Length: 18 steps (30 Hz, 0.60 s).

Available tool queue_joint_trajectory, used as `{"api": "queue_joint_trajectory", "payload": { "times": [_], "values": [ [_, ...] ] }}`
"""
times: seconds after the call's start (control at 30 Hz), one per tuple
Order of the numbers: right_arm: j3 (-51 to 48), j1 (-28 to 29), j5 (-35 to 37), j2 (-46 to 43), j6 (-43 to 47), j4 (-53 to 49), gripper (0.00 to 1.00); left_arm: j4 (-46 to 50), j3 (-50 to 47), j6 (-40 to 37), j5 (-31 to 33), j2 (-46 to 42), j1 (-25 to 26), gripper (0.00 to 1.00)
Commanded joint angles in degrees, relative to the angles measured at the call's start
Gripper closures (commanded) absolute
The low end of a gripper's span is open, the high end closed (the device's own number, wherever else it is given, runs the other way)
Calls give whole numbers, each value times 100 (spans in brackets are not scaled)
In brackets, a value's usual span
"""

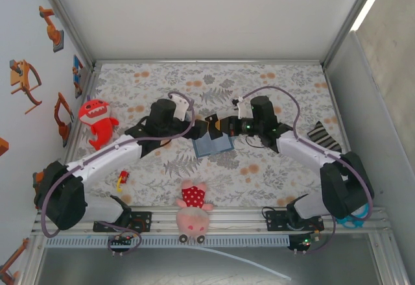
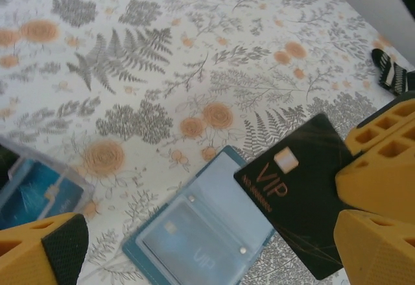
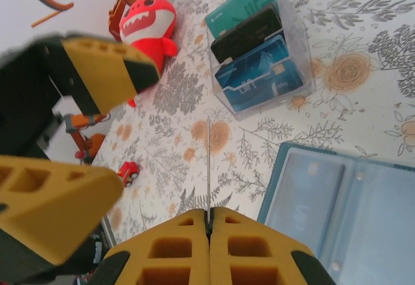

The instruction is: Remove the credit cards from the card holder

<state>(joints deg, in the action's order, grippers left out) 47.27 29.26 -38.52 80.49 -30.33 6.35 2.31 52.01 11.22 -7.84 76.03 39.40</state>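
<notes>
Card holder — near black card (gripped)

A red plush shark lies at the table's left edge. A pink plush pig sits at the near edge.

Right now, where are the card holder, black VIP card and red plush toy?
card holder (image 2: 220, 200): left wrist view, clear pocket
black VIP card (image 2: 298, 213): left wrist view, card face
red plush toy (image 1: 98, 128): top view, body
</notes>
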Motion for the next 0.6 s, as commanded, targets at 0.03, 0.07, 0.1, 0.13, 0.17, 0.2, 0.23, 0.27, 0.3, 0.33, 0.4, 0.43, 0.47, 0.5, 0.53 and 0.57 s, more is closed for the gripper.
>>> {"api": "queue_joint_trajectory", "payload": {
  "times": [0.03, 0.07, 0.1, 0.13, 0.17, 0.2, 0.23, 0.27, 0.3, 0.33, 0.4, 0.43, 0.47, 0.5, 0.53, 0.57],
  "values": [
    [649, 217, -147, -285, 1449, -1443, 100, 919, 637, -1440, -1399, -42, -463, 1],
    [738, 250, -145, -312, 1664, -1661, 100, 1030, 731, -1584, -1703, 20, -577, 4],
    [800, 272, -154, -340, 1832, -1822, 100, 1137, 828, -1708, -1886, 83, -642, 6],
    [869, 294, -171, -360, 1996, -1980, 100, 1304, 935, -1880, -2049, 148, -685, 8],
    [923, 325, -187, -397, 2157, -2120, 100, 1513, 1047, -2087, -2175, 207, -696, 9],
    [951, 341, -201, -421, 2258, -2202, 100, 1663, 1143, -2236, -2292, 269, -695, 9],
    [1008, 359, -246, -457, 2417, -2314, 100, 1792, 1209, -2388, -2431, 327, -697, 9],
    [1052, 369, -296, -478, 2555, -2438, 100, 1878, 1255, -2514, -2591, 367, -697, 10],
    [1096, 379, -347, -494, 2662, -2542, 100, 1960, 1298, -2630, -2728, 411, -697, 12],
    [1146, 387, -402, -505, 2793, -2643, 100, 2041, 1350, -2713, -2887, 453, -697, 14],
    [1245, 394, -439, -484, 3005, -2835, 100, 2242, 1474, -2882, -3217, 547, -688, 19],
    [1294, 401, -461, -478, 3094, -2934, 100, 2357, 1537, -2982, -3367, 585, -680, 20],
    [1336, 394, -463, -461, 3170, -2997, 100, 2449, 1562, -3076, -3450, 613, -671, 22],
    [1383, 397, -462, -447, 3242, -3073, 100, 2545, 1583, -3178, -3521, 632, -658, 23],
    [1430, 406, -479, -423, 3324, -3156, 100, 2631, 1601, -3277, -3552, 659, -638, 23],
    [1474, 401, -496, -397, 3372, -3212, 100, 2692, 1610, -3365, -3565, 687, -612, 24]
  ]
}}
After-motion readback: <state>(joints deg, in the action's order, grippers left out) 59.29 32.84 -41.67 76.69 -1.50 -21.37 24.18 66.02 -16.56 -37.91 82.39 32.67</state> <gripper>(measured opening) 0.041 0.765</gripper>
